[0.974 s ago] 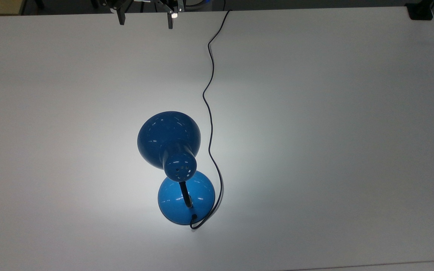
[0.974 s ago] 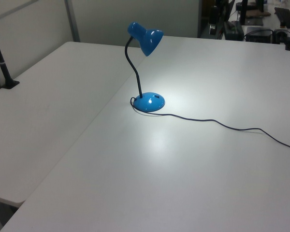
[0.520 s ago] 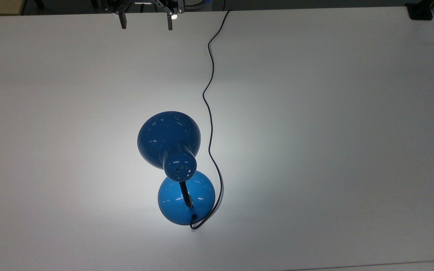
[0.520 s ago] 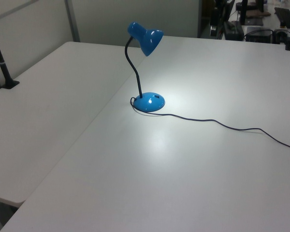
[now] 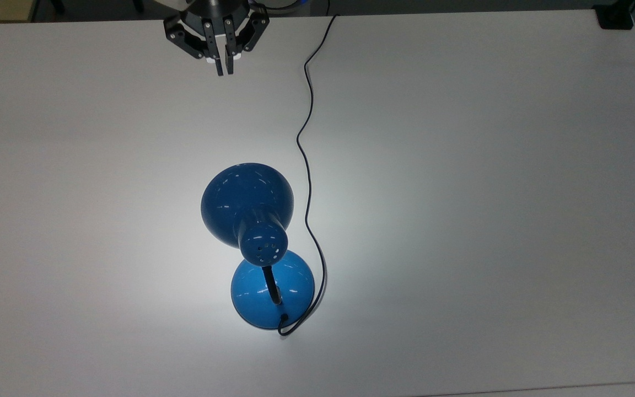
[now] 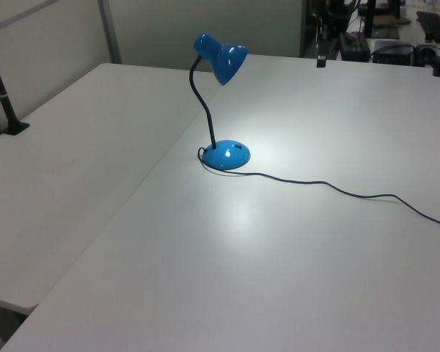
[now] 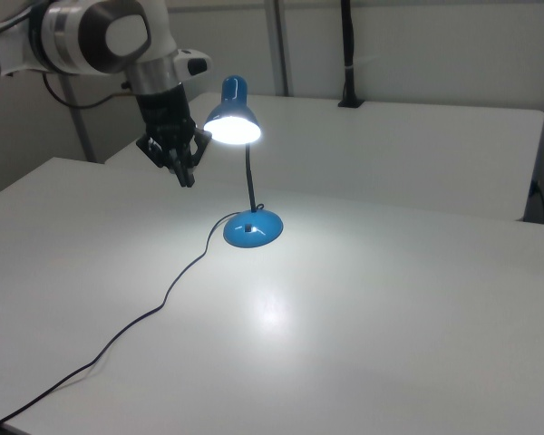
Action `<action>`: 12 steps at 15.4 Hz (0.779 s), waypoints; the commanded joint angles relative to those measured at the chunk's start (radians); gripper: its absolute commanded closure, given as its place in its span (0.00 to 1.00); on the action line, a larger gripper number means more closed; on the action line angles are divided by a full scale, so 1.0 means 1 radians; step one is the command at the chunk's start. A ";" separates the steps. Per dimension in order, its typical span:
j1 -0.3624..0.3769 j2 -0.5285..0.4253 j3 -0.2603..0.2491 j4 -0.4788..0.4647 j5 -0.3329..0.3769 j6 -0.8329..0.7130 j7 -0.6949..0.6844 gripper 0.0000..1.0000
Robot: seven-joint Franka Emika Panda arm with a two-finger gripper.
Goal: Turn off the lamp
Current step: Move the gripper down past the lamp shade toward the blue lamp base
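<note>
Black two-finger gripper [image 5: 224,70] on the white-and-grey arm [image 7: 100,36] hangs above the white matte table [image 5: 488,165], near the table edge at the top view's top. Fingers nearly closed, a small gap between the tips, nothing between them; gripping nothing. Fingers point down toward the tabletop; in the right view the gripper [image 7: 186,178] sits clear above the surface.

Glossy blue metal desk lamp [image 5: 248,207] stands well apart from the gripper, further down in the top view and a little toward the top view's right. Lamp is lit: bright pool on the table around its round domed blue base [image 5: 272,289], and the shade opening glows white in the right view. Bell-shaped blue shade [image 7: 231,113] in the right view sits just to the right view's right of the gripper and a bit higher, not touching. Curved black neck [image 6: 202,110] runs from the base up to the shade. Vent holes show on the shade's narrow cap in the top view.

Thin black cord [image 5: 307,165] leaves the base, loops, and snakes up the table, passing the gripper on the top view's right, apart from it, then runs off the table edge.

Black clamp post [image 6: 4,99] stands at the table's far side in the left view, well away.
</note>
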 commanded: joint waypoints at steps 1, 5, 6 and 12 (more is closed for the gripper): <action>0.007 0.048 0.004 -0.027 -0.002 0.106 -0.114 1.00; 0.006 0.101 0.004 -0.028 0.030 0.174 -0.108 1.00; 0.007 0.120 0.002 -0.030 0.038 0.221 -0.099 1.00; 0.041 0.210 -0.001 -0.065 0.041 0.445 -0.016 1.00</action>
